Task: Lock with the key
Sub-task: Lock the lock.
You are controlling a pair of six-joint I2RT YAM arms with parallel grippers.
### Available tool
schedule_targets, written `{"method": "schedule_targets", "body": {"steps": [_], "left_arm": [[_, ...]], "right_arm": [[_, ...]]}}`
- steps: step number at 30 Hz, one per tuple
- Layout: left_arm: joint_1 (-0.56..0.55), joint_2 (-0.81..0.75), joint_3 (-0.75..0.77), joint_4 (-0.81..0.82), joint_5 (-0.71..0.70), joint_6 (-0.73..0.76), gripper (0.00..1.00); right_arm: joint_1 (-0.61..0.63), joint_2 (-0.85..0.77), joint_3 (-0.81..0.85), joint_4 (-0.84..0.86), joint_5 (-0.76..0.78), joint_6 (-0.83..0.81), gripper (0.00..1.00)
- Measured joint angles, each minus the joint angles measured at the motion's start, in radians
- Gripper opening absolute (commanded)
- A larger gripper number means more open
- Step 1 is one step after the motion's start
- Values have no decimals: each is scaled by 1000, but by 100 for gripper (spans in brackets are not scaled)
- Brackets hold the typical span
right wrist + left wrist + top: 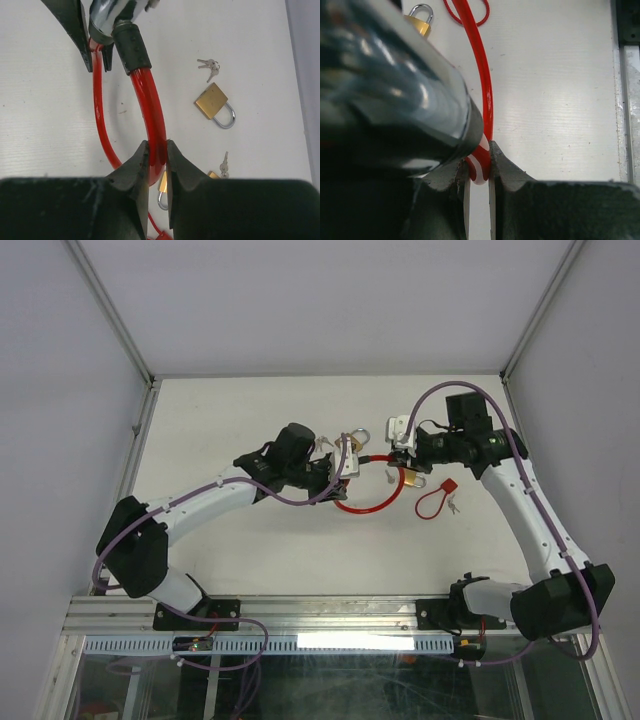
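Red plastic-coated cable lock sat near the middle of the white counter, its loop sagging toward the near edge and its ends raised between the two arms. The left claw was clamped on one strand of the cable just beside the black-and-chrome lock barrel. The right claw was clamped on the thick strand that came out of the barrel's black sleeve.

The cable looked springy, so it would likely bend yet push back, and its glossy coating seemed slick under narrow pads. The barrel was the one rigid, heavier part. A hold close to the sleeve would probably best steady it for a key.

A thin red cord loop with small keys lay toward the right edge of the counter. These were light and flat, probably best pinched by the head. A brass padlock and a small key bunch lay nearby, untouched.
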Motion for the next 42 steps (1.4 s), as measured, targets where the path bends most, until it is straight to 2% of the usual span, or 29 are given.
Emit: {"method": "schedule_targets", "body": {"steps": [8, 14, 17, 22, 31, 36, 42], "left_arm": [[27, 18, 19, -4, 74, -1, 0], [40, 26, 26, -20, 71, -11, 0], [42, 32, 26, -39, 36, -16, 0], [42, 45, 26, -78, -49, -15, 0], [40, 82, 138, -164, -200, 22, 0], [34, 160, 223, -237, -256, 50, 0], [27, 232, 316, -305, -306, 68, 0]], "right_arm": [[-3, -23, -2, -40, -39, -48, 0], [-5, -49, -96, 55, -69, 31, 0], [-7, -69, -204, 187, -93, 120, 0], [-10, -127, -488, 533, -111, 298, 0], [-19, -138, -747, 1141, -111, 527, 0], [-25, -120, -822, 1292, -130, 566, 0], [-39, -100, -830, 1304, -146, 569, 0]]}}
